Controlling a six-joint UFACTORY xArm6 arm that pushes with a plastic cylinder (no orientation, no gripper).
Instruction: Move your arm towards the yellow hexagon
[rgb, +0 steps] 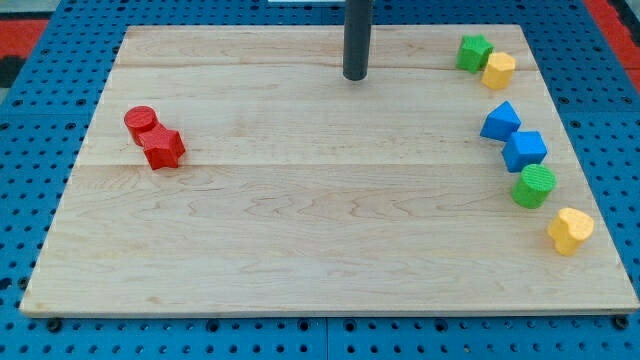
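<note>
The yellow hexagon (498, 71) sits near the board's top right corner, touching a green star-shaped block (474, 52) at its upper left. My tip (355, 77) is the lower end of a dark rod near the top middle of the board. It is well to the left of the yellow hexagon, at about the same height in the view, and touches no block.
A blue triangle (500, 122), a blue cube (525, 150), a green cylinder (534, 186) and a yellow heart-shaped block (570, 230) run down the right edge. A red cylinder (141, 122) and a red star-shaped block (162, 148) sit at the left. The wooden board (300, 220) lies on a blue pegboard.
</note>
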